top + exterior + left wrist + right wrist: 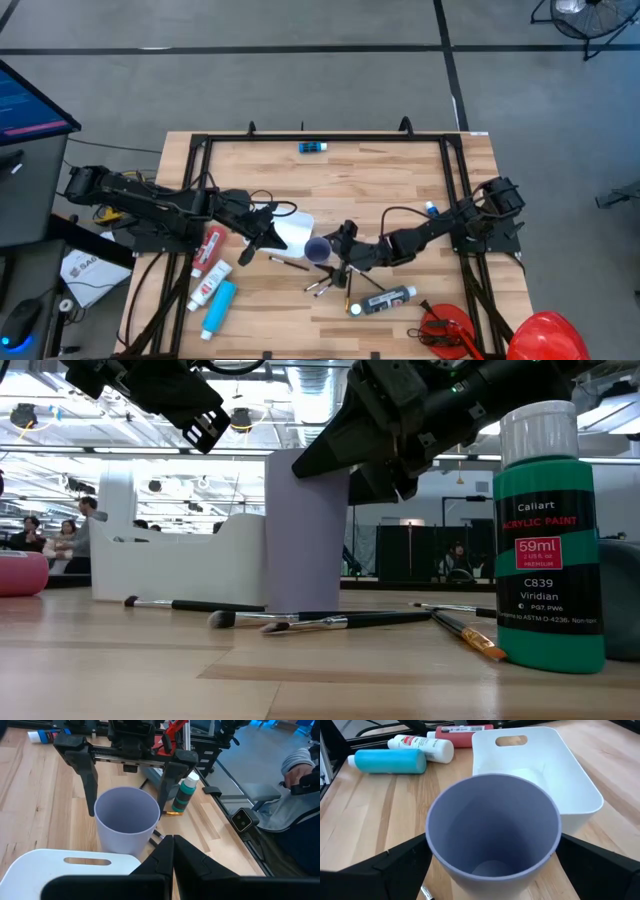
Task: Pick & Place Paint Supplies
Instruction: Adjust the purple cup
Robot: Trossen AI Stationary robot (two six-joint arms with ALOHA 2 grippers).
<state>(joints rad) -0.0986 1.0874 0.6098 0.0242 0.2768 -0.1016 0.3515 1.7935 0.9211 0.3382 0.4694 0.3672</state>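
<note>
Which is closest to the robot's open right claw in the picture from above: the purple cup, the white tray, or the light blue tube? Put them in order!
From the right gripper, seen from above:
1. Purple cup: right at its fingertips, which stand wide on either side of it.
2. White tray: just beyond the cup, toward the left arm.
3. Light blue tube: farthest, near the table's front left edge.

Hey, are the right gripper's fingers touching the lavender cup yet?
Apart. The left wrist view shows the right gripper's fingers spread open either side of the lavender cup, with table visible between them.
</note>
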